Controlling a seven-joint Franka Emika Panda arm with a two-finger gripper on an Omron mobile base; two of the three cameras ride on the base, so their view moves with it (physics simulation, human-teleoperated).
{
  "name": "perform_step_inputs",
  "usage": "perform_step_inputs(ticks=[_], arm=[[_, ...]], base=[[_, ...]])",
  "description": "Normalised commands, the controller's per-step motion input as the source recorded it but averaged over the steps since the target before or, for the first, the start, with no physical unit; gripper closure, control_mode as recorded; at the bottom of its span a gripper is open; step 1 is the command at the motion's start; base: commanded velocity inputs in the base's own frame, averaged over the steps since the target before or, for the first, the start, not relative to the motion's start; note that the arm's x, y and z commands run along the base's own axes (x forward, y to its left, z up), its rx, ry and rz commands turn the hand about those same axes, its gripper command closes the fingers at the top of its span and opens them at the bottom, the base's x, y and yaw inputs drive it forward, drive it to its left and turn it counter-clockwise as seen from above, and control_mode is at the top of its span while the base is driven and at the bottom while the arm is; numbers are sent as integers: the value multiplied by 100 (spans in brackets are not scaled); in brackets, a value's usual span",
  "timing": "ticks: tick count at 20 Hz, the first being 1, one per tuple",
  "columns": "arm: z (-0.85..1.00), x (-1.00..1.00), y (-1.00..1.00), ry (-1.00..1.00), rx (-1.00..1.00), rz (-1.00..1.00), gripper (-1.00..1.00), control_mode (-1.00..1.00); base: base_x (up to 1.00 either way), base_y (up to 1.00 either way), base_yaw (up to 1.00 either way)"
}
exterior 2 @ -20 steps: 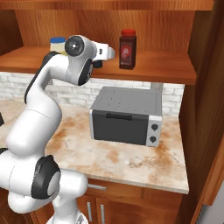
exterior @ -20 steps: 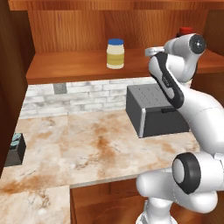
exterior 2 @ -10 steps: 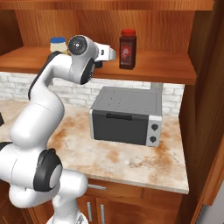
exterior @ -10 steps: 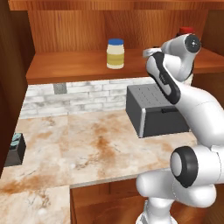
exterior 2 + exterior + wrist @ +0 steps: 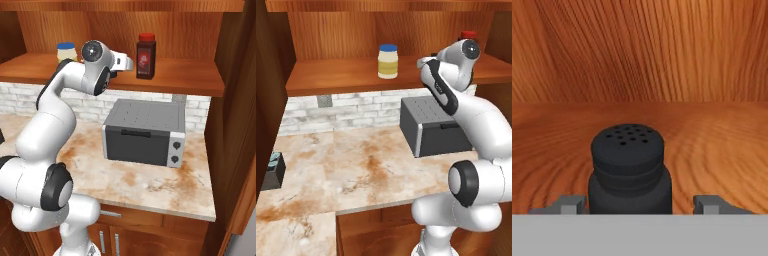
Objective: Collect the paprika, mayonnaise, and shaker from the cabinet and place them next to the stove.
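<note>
The shaker [image 5: 630, 170], small and black with a holed top, stands upright on the cabinet shelf [image 5: 722, 145], close in front of the hand camera. My gripper [image 5: 640, 204] straddles it, open: the left fingertip [image 5: 572, 203] is nearly at its side, and the right one stands a gap away. In the right base view the gripper [image 5: 129, 64] reaches into the cabinet [image 5: 190, 77] just left of the paprika [image 5: 145, 56], a dark jar with a red lid. The mayonnaise [image 5: 388, 61] [image 5: 66, 51] stands further left on the same shelf. The stove is out of view.
A dark grey toaster oven [image 5: 145, 132] [image 5: 436, 127] sits on the marble counter [image 5: 346, 165] below the shelf, under my arm. A small dark box [image 5: 273, 171] lies at the counter's left edge. The cabinet's wooden side wall [image 5: 232, 100] closes the right.
The arm has pushed the hand slightly further into the cabinet toward the back of the shelf. Both jars stay where they were.
</note>
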Motion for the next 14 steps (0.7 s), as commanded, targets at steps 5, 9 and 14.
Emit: perform_step_inputs(ticks=[5, 9, 14], arm=[[-1, 1, 0, 1, 0, 0, 100, -100], [0, -8, 2, 0, 0, 0, 100, -100], [0, -56, 4, -4, 0, 0, 100, -100]], base=[[0, 0, 0], [0, 0, 0], [0, 0, 0]])
